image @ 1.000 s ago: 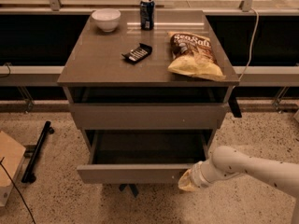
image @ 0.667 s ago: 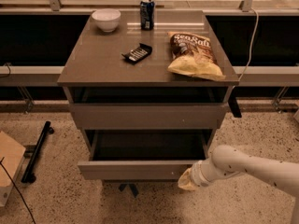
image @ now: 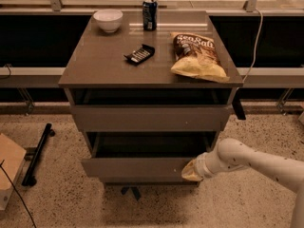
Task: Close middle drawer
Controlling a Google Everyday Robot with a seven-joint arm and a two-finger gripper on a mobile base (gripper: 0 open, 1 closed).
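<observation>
The middle drawer (image: 137, 168) is a wide grey-brown drawer with a low, plain front. It stands pulled out from the cabinet, and its dark box shows open behind the front. My gripper (image: 192, 171) is at the right end of that front and touches it from the outside. My white arm (image: 247, 159) reaches in from the lower right. The taller top drawer front (image: 149, 118) sits above, with a dark gap under the tabletop. The lowest front is hidden beneath the open drawer.
On the cabinet top (image: 99, 61) lie a white bowl (image: 108, 20), a blue can (image: 149, 8), a small black snack bar and a chip bag (image: 197, 56). A black bar (image: 38, 153) and a cardboard box (image: 9, 170) lie on the floor at left.
The middle drawer front has slid a little way back into the cabinet, and my gripper has moved in with it at its right end.
</observation>
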